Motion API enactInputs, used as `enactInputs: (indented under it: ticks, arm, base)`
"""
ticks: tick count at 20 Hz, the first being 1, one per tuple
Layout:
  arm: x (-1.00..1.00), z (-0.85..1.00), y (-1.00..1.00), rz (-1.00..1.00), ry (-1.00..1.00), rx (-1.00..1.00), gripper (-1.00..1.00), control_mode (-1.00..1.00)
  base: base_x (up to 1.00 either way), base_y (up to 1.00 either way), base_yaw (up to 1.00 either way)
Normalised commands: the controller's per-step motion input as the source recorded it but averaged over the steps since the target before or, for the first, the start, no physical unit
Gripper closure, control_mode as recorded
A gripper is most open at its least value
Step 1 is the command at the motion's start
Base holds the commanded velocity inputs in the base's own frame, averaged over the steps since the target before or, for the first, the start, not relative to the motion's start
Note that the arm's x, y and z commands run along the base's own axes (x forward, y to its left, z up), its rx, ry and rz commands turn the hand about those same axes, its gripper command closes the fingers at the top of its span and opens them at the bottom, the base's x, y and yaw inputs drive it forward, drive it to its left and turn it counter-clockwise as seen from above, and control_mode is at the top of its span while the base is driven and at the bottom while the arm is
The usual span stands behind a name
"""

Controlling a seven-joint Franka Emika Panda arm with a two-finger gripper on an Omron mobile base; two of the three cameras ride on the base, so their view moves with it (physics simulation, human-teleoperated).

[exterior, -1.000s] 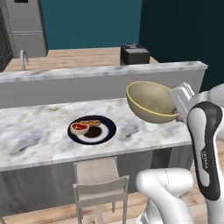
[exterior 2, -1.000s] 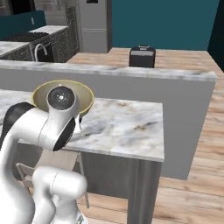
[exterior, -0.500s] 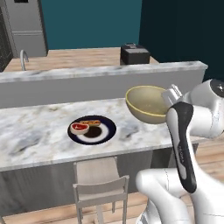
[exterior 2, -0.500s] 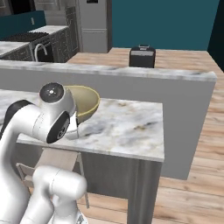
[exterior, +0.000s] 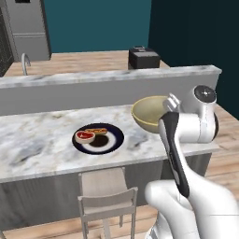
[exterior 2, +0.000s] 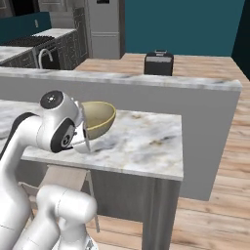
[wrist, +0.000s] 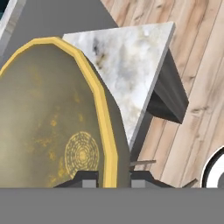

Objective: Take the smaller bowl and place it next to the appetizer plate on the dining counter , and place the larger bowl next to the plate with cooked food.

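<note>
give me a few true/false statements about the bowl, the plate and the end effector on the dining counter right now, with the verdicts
1. The end effector is shut on the rim of the larger bowl. True.
2. The larger bowl is dark grey outside. False: it is yellowish-tan with a golden rim.
3. The plate with cooked food lies on the dining counter. True.
4. The larger bowl sits on top of the plate with cooked food. False: the two are apart, the bowl nearer the counter's end.
5. A stool stands in front of the counter, below the plate. True.
6. The plate holds a yellow cheese wedge. False: it holds red and white pieces of food.
</note>
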Motion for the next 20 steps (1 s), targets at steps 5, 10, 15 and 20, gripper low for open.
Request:
enactInputs:
  ticks: [5,10,15,20]
  arm:
    - [0.3,-0.32,0.0,0.0,-0.01,0.0,1.0,-1.0]
    - [0.34,-0.4,0.0,0.0,-0.06,0.0,1.0,-1.0]
    - [0.35,-0.29,0.0,0.0,0.0,0.0,1.0,-1.0]
    - [0.36,-0.27,0.0,0.0,0.0,0.0,1.0,-1.0]
  base:
    - [0.0,0.0,0.0]
    - [0.0,0.0,0.0]
    - [0.0,0.0,0.0]
    - [0.0,0.0,0.0]
